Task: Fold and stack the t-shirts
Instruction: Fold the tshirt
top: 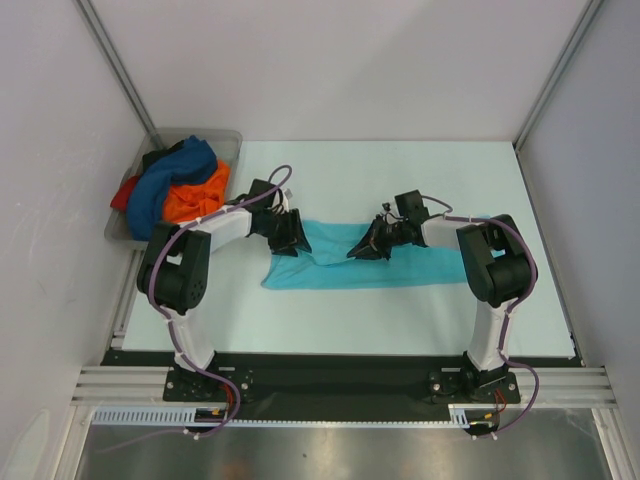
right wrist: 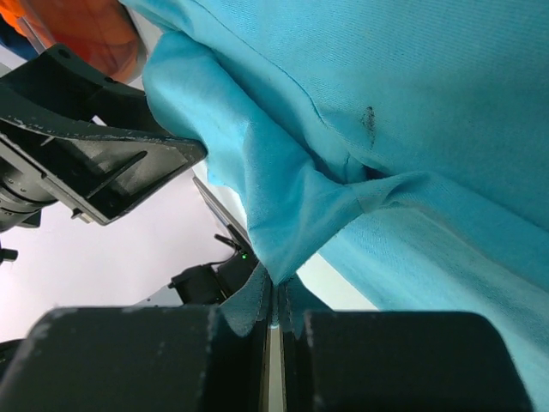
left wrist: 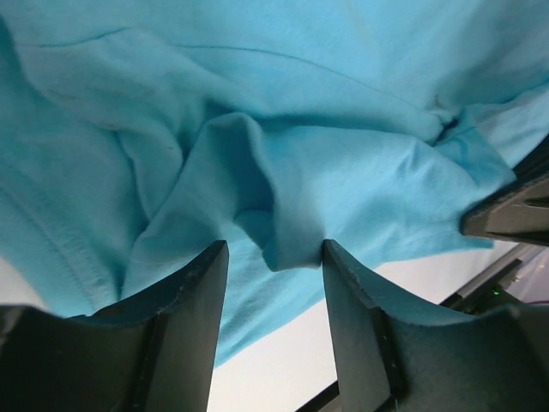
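Note:
A turquoise t-shirt (top: 400, 265) lies rumpled across the middle of the table. My left gripper (top: 288, 238) is at its left end. In the left wrist view the gripper (left wrist: 274, 249) is open, with a raised fold of the turquoise cloth (left wrist: 300, 129) reaching between its tips. My right gripper (top: 365, 248) is near the shirt's middle. In the right wrist view it (right wrist: 276, 287) is shut on a pinched peak of the turquoise cloth (right wrist: 412, 103), which is pulled up off the table.
A grey tray (top: 225, 137) at the back left holds a dark blue shirt (top: 165, 185), an orange shirt (top: 195, 195) and a red shirt (top: 125, 192). The two grippers are close together. The left gripper shows in the right wrist view (right wrist: 94, 163).

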Motion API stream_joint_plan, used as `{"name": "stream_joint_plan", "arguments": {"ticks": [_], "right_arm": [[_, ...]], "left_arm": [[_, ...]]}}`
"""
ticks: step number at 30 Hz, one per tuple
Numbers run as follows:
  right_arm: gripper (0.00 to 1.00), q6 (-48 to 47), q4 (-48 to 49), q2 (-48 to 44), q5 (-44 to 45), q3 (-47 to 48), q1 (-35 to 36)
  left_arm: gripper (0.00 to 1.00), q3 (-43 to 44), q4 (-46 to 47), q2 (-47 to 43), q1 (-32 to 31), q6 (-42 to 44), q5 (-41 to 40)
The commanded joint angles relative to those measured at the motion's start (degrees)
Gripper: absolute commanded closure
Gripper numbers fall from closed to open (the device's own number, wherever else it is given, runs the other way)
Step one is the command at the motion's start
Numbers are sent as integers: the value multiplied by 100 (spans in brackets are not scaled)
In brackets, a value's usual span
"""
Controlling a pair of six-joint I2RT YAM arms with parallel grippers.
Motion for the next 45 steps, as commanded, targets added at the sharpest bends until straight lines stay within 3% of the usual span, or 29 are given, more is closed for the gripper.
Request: {"name": "stream_joint_plan", "arguments": {"ticks": [1, 9, 15, 18, 22, 31, 36, 43, 44, 45], "right_arm": [[100, -62, 8, 18, -93, 155, 57], [100, -44, 8, 36, -49, 102, 101], [100, -53, 8, 36, -40, 111, 102], [100, -35, 25, 44, -49, 163, 93], [100, -44, -10, 27, -127, 251, 31], [100, -947, -1160, -35, -602, 506, -13], [100, -1529, -1968, 229, -567, 735, -13], [100, -1854, -2136, 369, -339, 717, 75], [99, -1916, -2233, 396, -147, 743, 93], [93, -2064, -2303, 474, -41, 804, 93]], "left_arm": [[46, 217, -158, -225, -31, 261, -363], [47, 59, 896, -138, -31, -11, 173], [50, 111, 1020, -15, -31, -125, 410], [64, 172, 687, -24, -31, -99, 385], [100, 549, -453, -58, -31, -82, 139], [99, 1219, -1801, -147, -31, -134, -64], [99, 904, -1890, -111, -31, -143, -82], [95, 472, -1696, -182, -31, -126, -152], [94, 463, -1696, -164, -31, -82, -247], [84, 515, -1774, -121, -31, -38, -335]]}}
